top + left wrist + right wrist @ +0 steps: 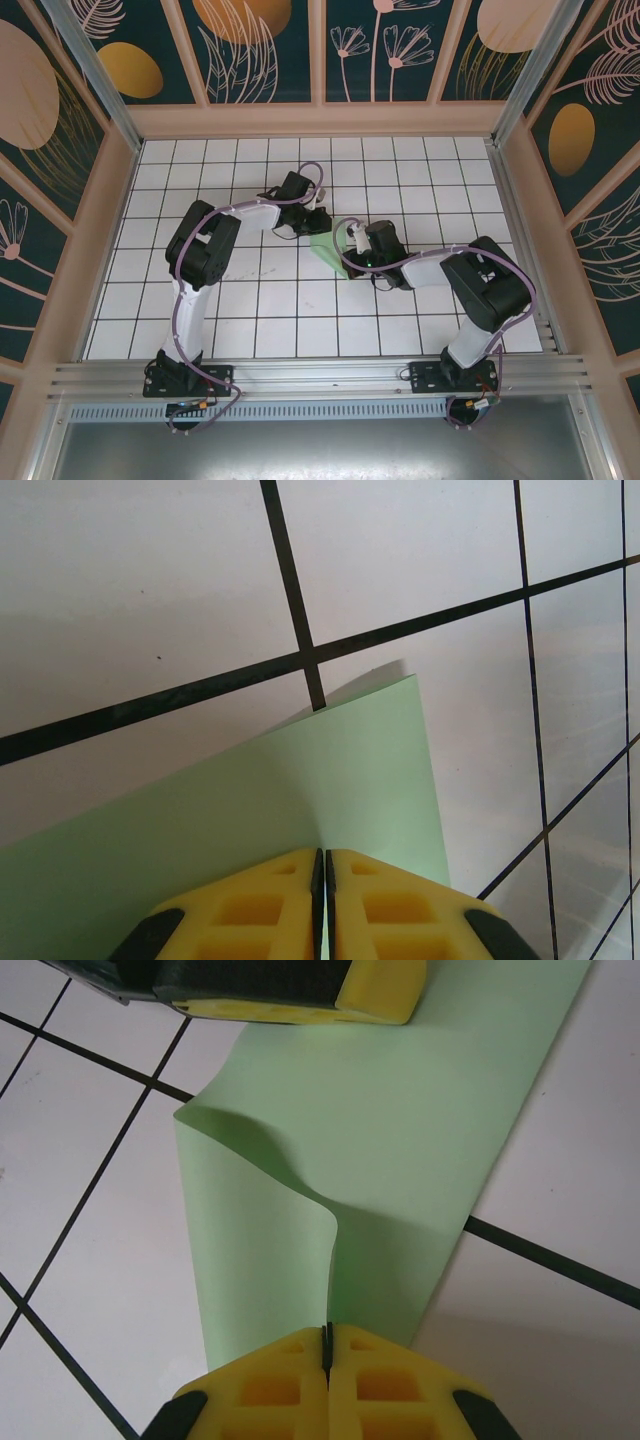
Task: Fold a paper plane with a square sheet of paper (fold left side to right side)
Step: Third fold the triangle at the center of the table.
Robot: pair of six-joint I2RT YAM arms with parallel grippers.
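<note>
The square sheet of paper point(323, 247) is pale green and lies mid-table between my two grippers, partly lifted. My left gripper point(316, 224) is at its far left side, and in the left wrist view the yellow fingers point(270, 900) of the left gripper point(323, 855) are shut over the sheet's flat face. My right gripper point(349, 240) is at the sheet's right side. In the right wrist view it point(327, 1330) pinches an edge of the paper point(400, 1130), which curls over itself in a loose bend. The left finger point(300, 990) is at the sheet's far end.
The table point(250, 300) is white tile with black grid lines. Wooden-framed patterned walls point(90, 250) stand on the left, the right and the far side. An aluminium rail point(320, 375) carries both arm bases at the near edge.
</note>
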